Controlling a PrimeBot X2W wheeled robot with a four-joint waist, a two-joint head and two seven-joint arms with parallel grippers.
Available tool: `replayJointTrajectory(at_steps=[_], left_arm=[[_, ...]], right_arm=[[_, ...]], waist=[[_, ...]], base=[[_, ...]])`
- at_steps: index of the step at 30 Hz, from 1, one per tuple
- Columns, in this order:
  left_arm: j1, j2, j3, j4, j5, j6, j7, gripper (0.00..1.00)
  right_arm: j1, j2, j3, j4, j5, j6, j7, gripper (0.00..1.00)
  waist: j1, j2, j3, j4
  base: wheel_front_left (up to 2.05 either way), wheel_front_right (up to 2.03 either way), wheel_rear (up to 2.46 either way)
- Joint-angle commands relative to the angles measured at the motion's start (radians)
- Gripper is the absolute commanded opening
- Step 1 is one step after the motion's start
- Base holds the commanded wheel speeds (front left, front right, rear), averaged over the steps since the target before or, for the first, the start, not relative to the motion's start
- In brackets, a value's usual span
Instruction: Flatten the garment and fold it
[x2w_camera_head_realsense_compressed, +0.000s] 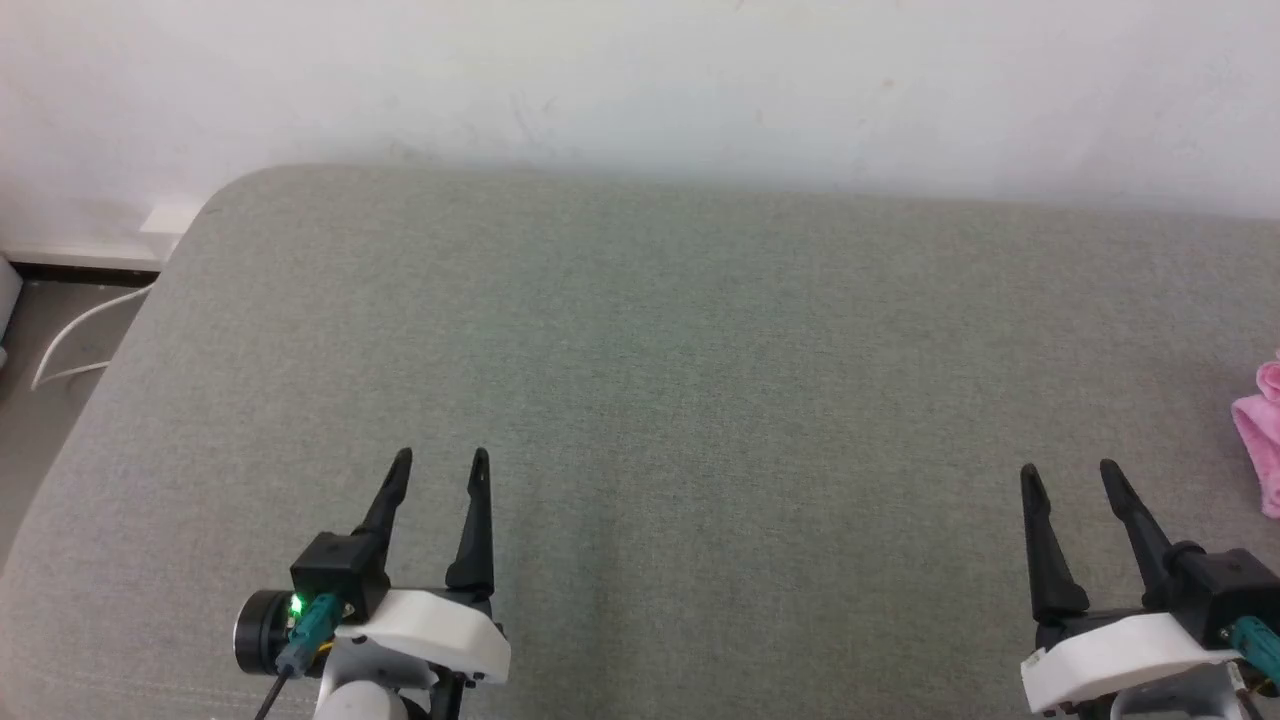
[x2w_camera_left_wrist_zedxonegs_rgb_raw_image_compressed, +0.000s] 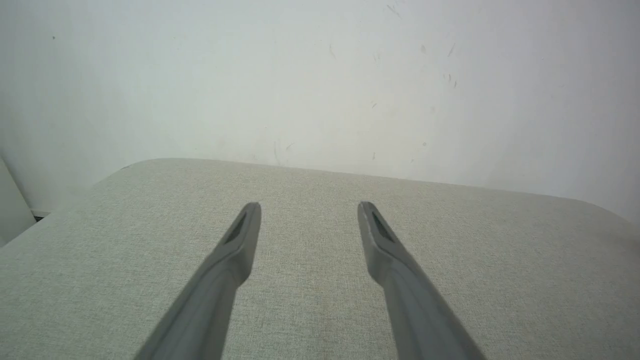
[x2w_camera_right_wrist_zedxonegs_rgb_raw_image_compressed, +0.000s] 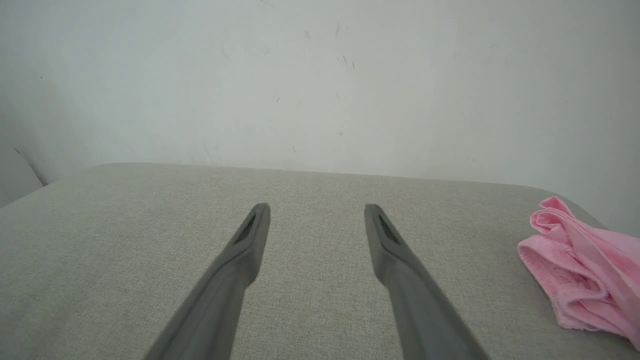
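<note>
**Shorts far out to the right, right arm nearer**

There's the garment (x2w_camera_head_realsense_compressed: 1265, 440), a crumpled pink heap at the far right edge of the head view, lying on the grey-green padded surface (x2w_camera_head_realsense_compressed: 640, 350) and cut off by the frame. From the right wrist it sits low on the right, bunched in soft folds with a gathered band along its near edge. The heap runs off the frame, so its full long axis can't be told yet.

Out from there comes the right gripper (x2w_camera_head_realsense_compressed: 1068, 468), fingers spread wide and holding nothing. It points up the pad toward the wall (x2w_camera_head_realsense_compressed: 640, 80), not at the cloth. The shorts lie to its right and a little ahead, near but apart, with bare pad between.

The left gripper (x2w_camera_head_realsense_compressed: 441, 455) sits well apart on the other side, also spread and empty.

My call is that this is the right arm's reach. It would need to swing out to its right, or the body would turn that way. Nothing has been flattened or folded.
</note>
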Motion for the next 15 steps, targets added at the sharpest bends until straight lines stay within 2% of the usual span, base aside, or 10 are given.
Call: replayJointTrajectory(at_steps=[1,15], left_arm=[[0.011,-0.002,0.002,-0.001,0.005,0.006,-0.005,1.0],[0.035,-0.002,-0.017,-0.009,-0.006,0.021,-0.005,1.0]], right_arm=[[0.009,0.002,0.003,0.002,0.0,-0.002,-0.003,1.0],[0.021,0.003,0.006,0.018,0.043,-0.002,-0.021,1.0]], waist=[[0.0001,0.0,-0.003,0.005],[0.0001,0.0,-0.008,0.01]], base=[[0.0,0.0,0.0],[0.0,0.0,0.0]])
